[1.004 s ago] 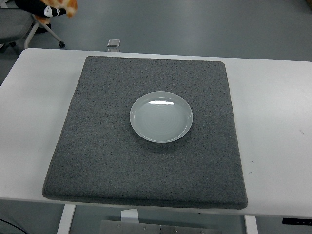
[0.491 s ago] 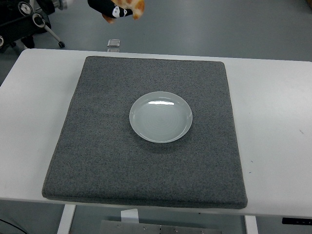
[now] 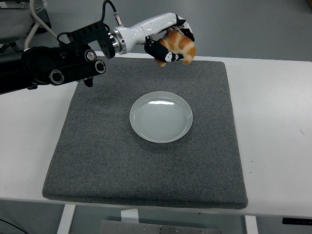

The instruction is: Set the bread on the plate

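A white surface (image 3: 273, 126) stands on a smooth grey-blue floor (image 3: 243, 24). A dark grey felt mat (image 3: 146, 165) covers its middle. At the top left, part of a wheeled chair base (image 3: 39, 19) shows.

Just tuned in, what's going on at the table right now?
The left hand is holding the bread in the air above the far edge of the grey mat. The plate sits empty in the middle of the mat, nearer the camera than the bread. The right arm is out of view.

Black jointed left arm (image 3: 53, 68), white forearm shell, black-and-white fingers (image 3: 161, 51).
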Motion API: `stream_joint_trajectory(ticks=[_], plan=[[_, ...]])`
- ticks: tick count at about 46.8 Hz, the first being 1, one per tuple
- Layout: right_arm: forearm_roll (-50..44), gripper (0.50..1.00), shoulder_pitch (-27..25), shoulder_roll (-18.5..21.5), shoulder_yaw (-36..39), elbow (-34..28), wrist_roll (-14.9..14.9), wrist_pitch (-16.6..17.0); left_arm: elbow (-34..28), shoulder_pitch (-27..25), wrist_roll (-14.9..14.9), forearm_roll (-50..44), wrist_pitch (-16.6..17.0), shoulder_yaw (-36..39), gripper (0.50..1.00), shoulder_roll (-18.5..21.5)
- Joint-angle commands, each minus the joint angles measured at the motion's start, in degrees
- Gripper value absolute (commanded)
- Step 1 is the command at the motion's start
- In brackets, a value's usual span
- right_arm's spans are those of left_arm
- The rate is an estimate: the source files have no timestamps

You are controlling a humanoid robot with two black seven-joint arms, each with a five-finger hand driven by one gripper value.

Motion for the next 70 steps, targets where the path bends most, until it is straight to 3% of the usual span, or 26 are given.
stream_joint_trajectory(ticks=[1,20,34,57,60,70], plan=[[0.0,0.93,0.01,0.0,0.0,0.05,0.0,-0.01,-2.46,0.65,0.0,0.55,1.93,2.9,0.5,0.01],[0.0,0.93,0.01,0.0,0.0,-0.04,0.0,-0.01,-3.52,6.98,-0.62,4.77,2.81,6.16,0.5,0.45],[0.08,0.93,0.01,0.0,0.08,-0.04,0.0,-0.01,0.17,11.9,-1.06,4.77,3.07,6.16,0.5,0.98],[0.09,0.93,0.01,0.0,0.08,0.05,0.0,-0.01,0.88,13.4,-1.14,3.8,3.6,5.54,0.501,1.07],[0.09,0.93,0.01,0.0,0.0,0.05,0.0,-0.01,1.05,13.4,-1.14,3.71,3.6,5.55,0.546,1.07],[0.09,0.93,0.01,0.0,0.08,0.05,0.0,-0.01,1.23,14.54,-1.14,3.62,3.6,5.37,0.621,0.89]])
